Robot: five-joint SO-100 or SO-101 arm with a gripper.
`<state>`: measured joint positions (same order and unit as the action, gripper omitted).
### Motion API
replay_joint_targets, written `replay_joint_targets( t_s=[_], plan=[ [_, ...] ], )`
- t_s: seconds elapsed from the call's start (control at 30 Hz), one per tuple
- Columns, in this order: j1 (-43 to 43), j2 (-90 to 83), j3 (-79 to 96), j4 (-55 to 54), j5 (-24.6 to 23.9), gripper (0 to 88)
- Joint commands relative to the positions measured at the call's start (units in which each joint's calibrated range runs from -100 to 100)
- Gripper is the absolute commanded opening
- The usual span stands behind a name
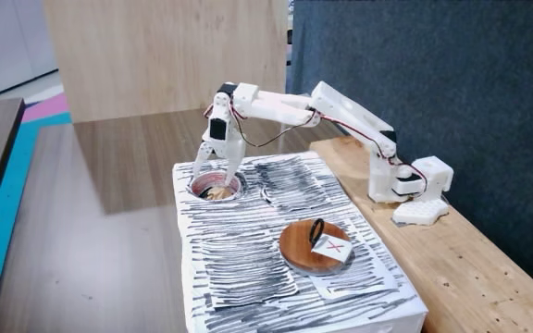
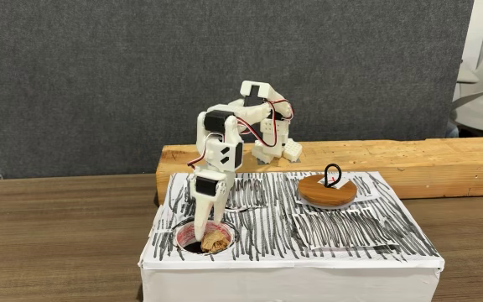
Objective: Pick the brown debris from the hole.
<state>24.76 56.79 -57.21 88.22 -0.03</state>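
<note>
The hole (image 1: 195,181) (image 2: 179,236) is a round opening with a pale rim, set in the striped black-and-white box top near its corner. The brown debris (image 1: 218,192) (image 2: 215,242), a tan wrinkly lump, lies inside it. My white gripper (image 1: 216,176) (image 2: 205,228) points straight down with its fingertips lowered into the hole, right over the debris. The fingers (image 1: 202,159) stand apart, so the gripper is open. Whether the tips touch the debris I cannot tell.
A round wooden disc (image 1: 302,242) (image 2: 317,195) with a black loop and a red X card (image 1: 331,249) lies on the box top (image 1: 248,268) (image 2: 325,231), away from the hole. The arm's base (image 1: 396,180) stands on a wooden beam (image 1: 470,259) (image 2: 409,155) beside the box.
</note>
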Motion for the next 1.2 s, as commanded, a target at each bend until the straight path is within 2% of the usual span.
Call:
replay_joint_targets(
  t_s=[0.0,0.83,0.93,1.1,1.17],
  plan=[
    [0.1,2.3,-1.9,0.0,0.1,28.0],
    [0.1,13.8,-2.8,-0.3,0.3,27.4],
    [0.1,14.0,-2.8,-0.3,0.4,21.6],
    [0.2,13.9,-2.8,-0.3,0.4,1.1],
    [0.2,13.7,-2.8,-0.3,0.4,0.9]
  ],
)
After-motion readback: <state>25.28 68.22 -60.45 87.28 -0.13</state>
